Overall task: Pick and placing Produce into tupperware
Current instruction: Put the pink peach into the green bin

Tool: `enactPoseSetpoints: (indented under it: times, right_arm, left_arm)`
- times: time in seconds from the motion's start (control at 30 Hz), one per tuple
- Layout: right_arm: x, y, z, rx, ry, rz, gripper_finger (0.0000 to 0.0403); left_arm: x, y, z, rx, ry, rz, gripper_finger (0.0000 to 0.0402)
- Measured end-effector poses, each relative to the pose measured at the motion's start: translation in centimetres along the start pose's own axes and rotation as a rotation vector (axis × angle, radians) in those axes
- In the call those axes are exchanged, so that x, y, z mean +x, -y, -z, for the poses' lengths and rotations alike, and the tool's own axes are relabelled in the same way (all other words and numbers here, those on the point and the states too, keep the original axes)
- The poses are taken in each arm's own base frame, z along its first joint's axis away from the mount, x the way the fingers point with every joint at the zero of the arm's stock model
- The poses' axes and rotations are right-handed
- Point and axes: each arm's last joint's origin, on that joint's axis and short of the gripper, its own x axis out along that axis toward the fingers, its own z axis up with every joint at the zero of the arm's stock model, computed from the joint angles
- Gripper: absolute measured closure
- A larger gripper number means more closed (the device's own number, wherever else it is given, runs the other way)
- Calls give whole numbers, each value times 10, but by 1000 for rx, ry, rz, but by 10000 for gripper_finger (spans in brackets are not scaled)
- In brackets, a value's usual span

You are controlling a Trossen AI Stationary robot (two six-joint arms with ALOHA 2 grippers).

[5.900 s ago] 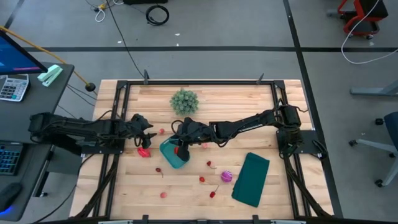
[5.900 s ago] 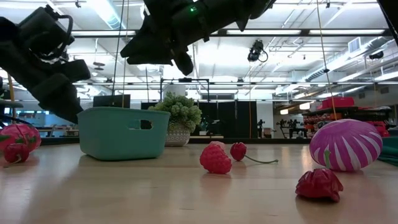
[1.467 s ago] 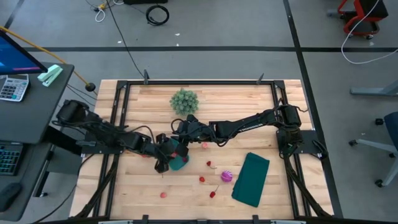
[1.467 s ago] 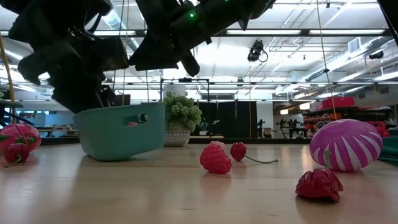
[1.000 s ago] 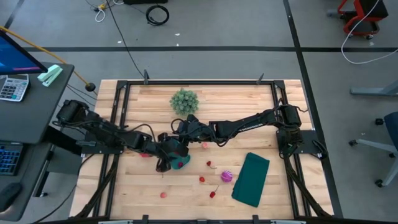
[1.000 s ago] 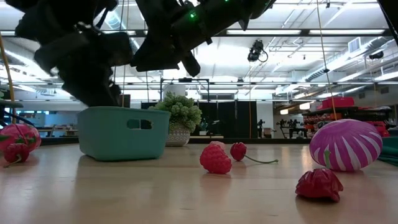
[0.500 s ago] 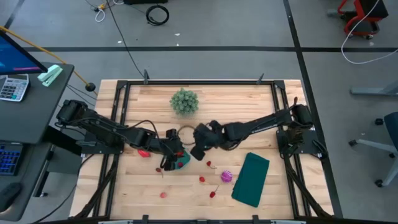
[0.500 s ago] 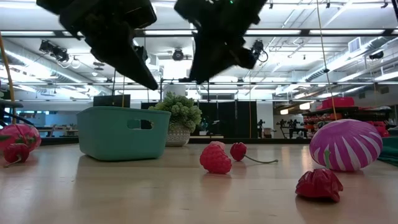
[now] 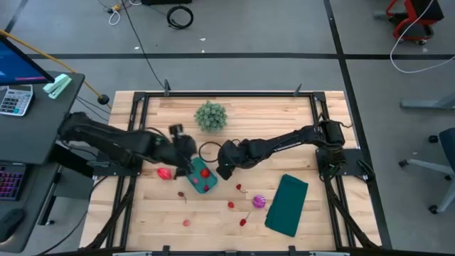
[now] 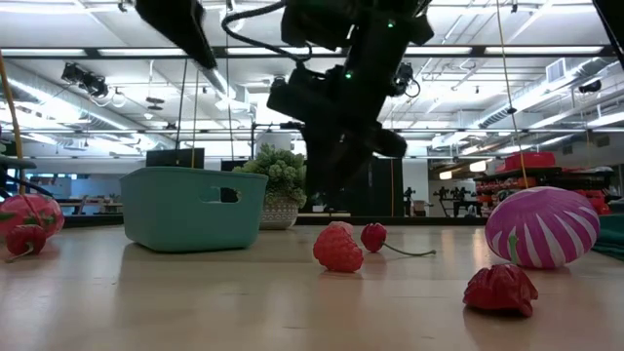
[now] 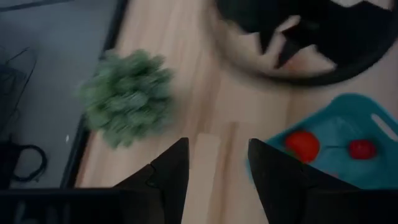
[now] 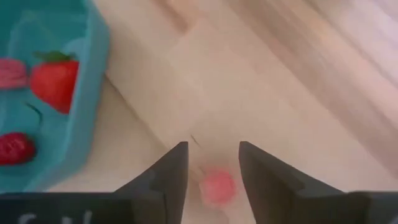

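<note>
**Both grippers empty beside the loaded tub**

The teal tupperware (image 9: 200,178) sits mid-table holding a strawberry (image 12: 55,79) and other red pieces. The right gripper (image 12: 211,163) hovers just beside it, fingers parted and empty, over a pink piece (image 12: 216,186). The left gripper (image 11: 216,163) is raised next to the tub, fingers apart, holding nothing. A purple striped piece (image 9: 259,202) lies well apart.

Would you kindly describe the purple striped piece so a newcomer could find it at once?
Start from the flat dark-green slab on the right side of the wooden table. Just beside its left edge lies the purple ball. It is rounder and larger than the small red fruits near it, and the only piece with pale stripes.
</note>
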Motion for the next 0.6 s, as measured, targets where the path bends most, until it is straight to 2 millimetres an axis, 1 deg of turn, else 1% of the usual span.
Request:
enactPoseSetpoints:
  times: [0.1, 0.23, 0.33, 0.4, 0.47, 0.53, 0.6]
  right_arm:
    - [-4, -4, 7, 3, -6, 7, 241]
    - [-2, -7, 16, -24, -22, 38, 235]
    - [-3, -9, 17, 3, -5, 41, 233]
    - [-3, -9, 18, 14, 15, 63, 233]
    - [-4, -11, 19, 19, 36, 71, 233]
    - [0, -10, 21, 17, 36, 78, 233]
    - [3, -8, 25, 10, 27, 92, 233]
  left_arm:
    - [-29, -22, 10, -64, 49, 10, 230]
    - [-69, -54, 35, -184, 124, 43, 230]
    - [-87, -68, 56, -263, 194, 86, 230]
    - [-92, -73, 71, -301, 224, 116, 230]
    - [-90, -74, 88, -334, 237, 142, 230]
    - [-82, -71, 105, -364, 249, 168, 230]
    - [-69, -64, 120, -380, 272, 199, 230]
